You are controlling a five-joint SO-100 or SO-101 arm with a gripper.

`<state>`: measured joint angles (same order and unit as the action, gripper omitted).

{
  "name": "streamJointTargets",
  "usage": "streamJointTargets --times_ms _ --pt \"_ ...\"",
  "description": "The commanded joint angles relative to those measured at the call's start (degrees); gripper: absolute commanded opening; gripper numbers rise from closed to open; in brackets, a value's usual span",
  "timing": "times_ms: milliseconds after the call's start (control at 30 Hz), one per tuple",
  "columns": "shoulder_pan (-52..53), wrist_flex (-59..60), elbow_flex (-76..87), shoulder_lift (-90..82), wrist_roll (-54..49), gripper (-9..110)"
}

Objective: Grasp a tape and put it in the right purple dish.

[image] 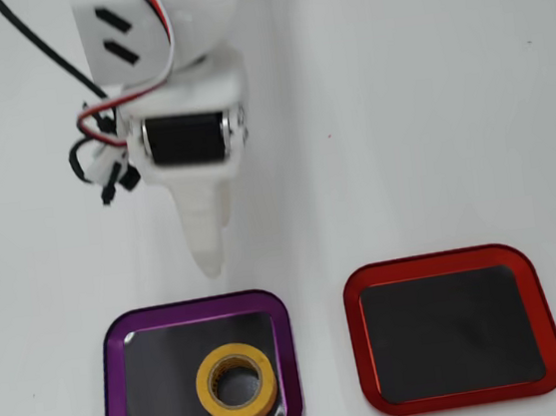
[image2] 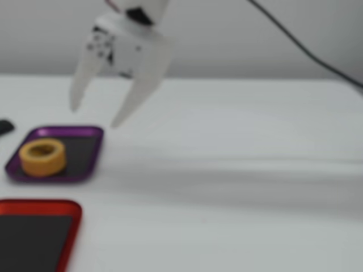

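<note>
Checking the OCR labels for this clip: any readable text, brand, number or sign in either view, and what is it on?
No text can be read in either view.
The tape: its tan inner core looks printed in the overhead view, but the print is too small and blurred to read.
The purple dish, the red tray, the gripper and the table: no markings visible.

- We see a plain white table carrying everything.
- Two trays lie flat on it, side by side and apart in the overhead view: a purple dish on the left and a red tray on the right.
- In the fixed view, a small dark object lies on the table at the left edge; we cannot tell what it is.
</note>
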<state>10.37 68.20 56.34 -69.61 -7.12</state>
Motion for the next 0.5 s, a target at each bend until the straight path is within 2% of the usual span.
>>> streamJointTargets --times_ms 0,200,467 --pt "0.18 8.09 -4.22 -12.22 3.08 18" --pt "-1.49 14.94 -1.14 -30.32 7.47 17" --pt "-4.48 15.73 22.32 -53.44 7.21 17"
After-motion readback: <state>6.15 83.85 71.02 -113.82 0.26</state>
